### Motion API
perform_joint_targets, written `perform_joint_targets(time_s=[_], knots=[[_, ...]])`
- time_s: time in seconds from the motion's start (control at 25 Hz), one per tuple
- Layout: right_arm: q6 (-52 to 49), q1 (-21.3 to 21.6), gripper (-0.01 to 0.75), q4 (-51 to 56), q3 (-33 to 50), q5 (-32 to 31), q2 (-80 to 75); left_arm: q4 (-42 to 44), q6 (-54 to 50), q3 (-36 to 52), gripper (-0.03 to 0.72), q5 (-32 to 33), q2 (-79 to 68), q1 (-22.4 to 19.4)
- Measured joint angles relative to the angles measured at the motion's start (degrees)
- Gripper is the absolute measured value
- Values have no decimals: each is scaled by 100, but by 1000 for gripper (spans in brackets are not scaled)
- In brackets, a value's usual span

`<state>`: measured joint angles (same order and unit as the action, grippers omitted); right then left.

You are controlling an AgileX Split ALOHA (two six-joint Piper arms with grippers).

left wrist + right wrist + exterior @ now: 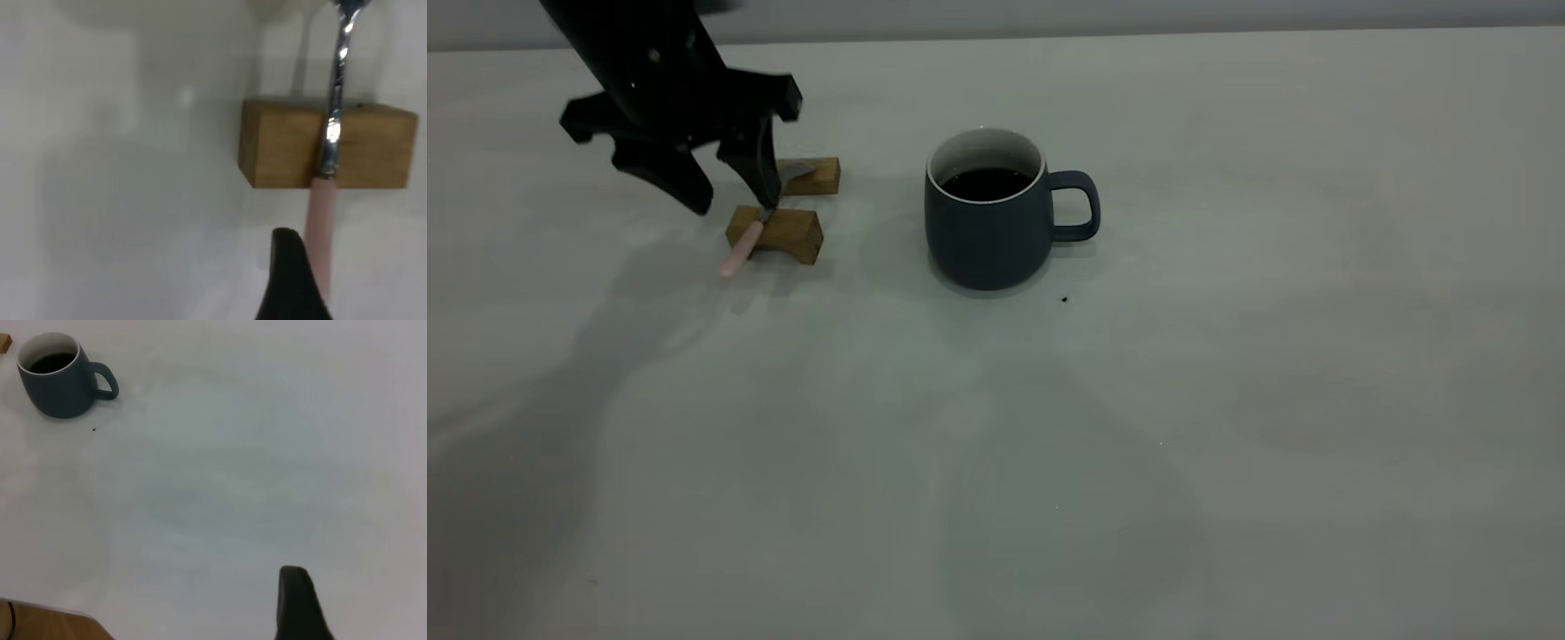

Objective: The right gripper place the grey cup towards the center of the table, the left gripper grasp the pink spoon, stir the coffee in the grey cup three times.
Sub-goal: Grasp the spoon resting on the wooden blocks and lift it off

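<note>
Progress looks to be at the grasp of the spoon by the left gripper. The grey cup (991, 213) stands upright near the middle of the table (1227, 400), somewhat toward its far edge, handle pointing to the right side, with the coffee (987, 183) dark inside its white wall. Nothing touches it, so the placing step appears done. What is left, judging by this, is the grasp of the pink spoon (740, 251) and all three stirs.

The spoon lies across two wooden blocks (783, 233) toward the far left part of the table, well apart from the cup. Its metal neck rests on the nearer block, its bowl reaches to the farther one, and the pink handle slopes down off the near block toward the table.

The left gripper (729, 197) hangs over the spoon with its jaws spread wide. One finger comes down just at the neck where metal meets pink, and the other stands off to the left over bare table. It holds nothing. In the left wrist view the fingertip (288, 280) sits just beside the pink handle; whether it touches cannot be told.

The right gripper (301, 607) is out of the exterior view, pulled back well away from the cup. Only one dark finger of it shows in its own wrist view, so its opening cannot be told.
</note>
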<state>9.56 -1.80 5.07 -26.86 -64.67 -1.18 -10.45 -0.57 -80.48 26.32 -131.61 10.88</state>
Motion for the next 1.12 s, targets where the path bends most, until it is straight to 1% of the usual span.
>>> perform_joint_targets(time_s=[0.4, 0.6, 0.76, 0.84, 0.96, 1.08, 1.12], knots=[[0, 0, 491, -4, 0, 0, 0, 47, -11, -11, 566, -107, -504, 6], [0, 0, 491, -4, 0, 0, 0, 34, -11, -21, 564, -260, -666, 34], [0, 0, 491, -4, 0, 0, 0, 10, -11, -36, 541, -411, -694, 61], [0, 0, 491, -4, 0, 0, 0, -5, -11, -42, 510, -468, -694, 61], [0, 0, 491, -4, 0, 0, 0, -17, -12, -42, 429, -487, -694, 61], [0, 0, 491, -4, 0, 0, 0, -24, -12, -42, 300, -493, -694, 61], [0, 0, 491, -4, 0, 0, 0, -24, -12, -42, 244, -488, -694, 61]])
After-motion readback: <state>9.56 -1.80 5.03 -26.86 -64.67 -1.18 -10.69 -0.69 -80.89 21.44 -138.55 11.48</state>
